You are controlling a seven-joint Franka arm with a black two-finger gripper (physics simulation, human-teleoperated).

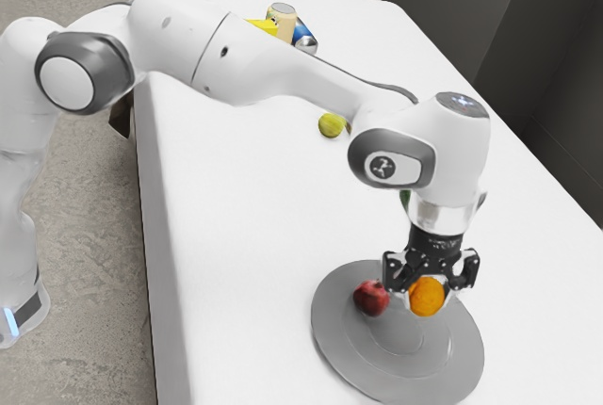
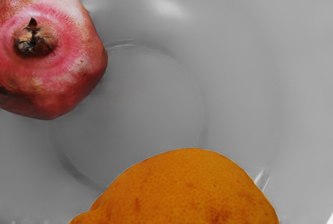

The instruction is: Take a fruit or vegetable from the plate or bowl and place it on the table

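Worktop: white (image 1: pixel 254 235); the bare surface beside the plate would suit the set-down, well apart from the yellow-green ball (image 1: pixel 331 125).
Plate: grey, round (image 1: pixel 330 344); its raised rim should be cleared by a straight lift before any sideways travel.
End effector: low over the plate (image 1: pixel 428 294), upright; whether it is clamped on the orange or merely around it cannot be told from this angle.
Orange: the likely pick (image 1: pixel 427 299), at the plate, directly beneath the end effector. The grip should be centred on its widest part, firm and even, since a high pinch on round skin could slip or roll it.
Pomegranate: red, on the plate (image 2: pixel 49 52), beside the orange and apart from it. Descent and lift should be kept vertical to avoid nudging it.
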